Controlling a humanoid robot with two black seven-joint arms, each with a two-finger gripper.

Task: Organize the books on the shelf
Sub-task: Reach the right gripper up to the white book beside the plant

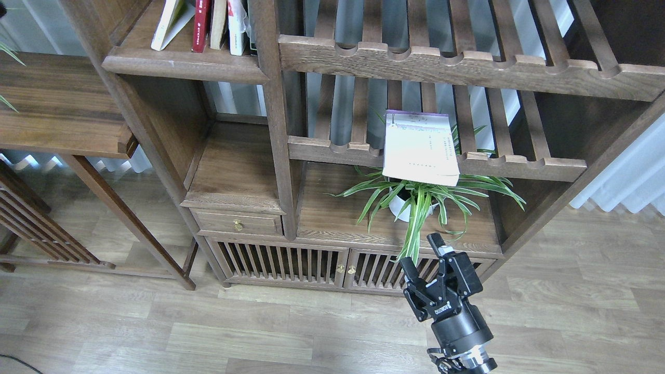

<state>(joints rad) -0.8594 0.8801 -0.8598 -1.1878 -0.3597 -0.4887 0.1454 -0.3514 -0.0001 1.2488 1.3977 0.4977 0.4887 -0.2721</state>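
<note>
Wood-plank floor and a tall dark-brown bookcase fill the view, so the target is the solid shelf up top left, where a few books already stand. The lavender-white book with its purple top strip sits on the slatted rack, overhanging the front rail above a potted spider plant. My right gripper hangs empty, fingers spread, well below it. I'd come up under the overhanging edge and pinch there, avoiding the leaves. Left arm isn't visible.
</note>
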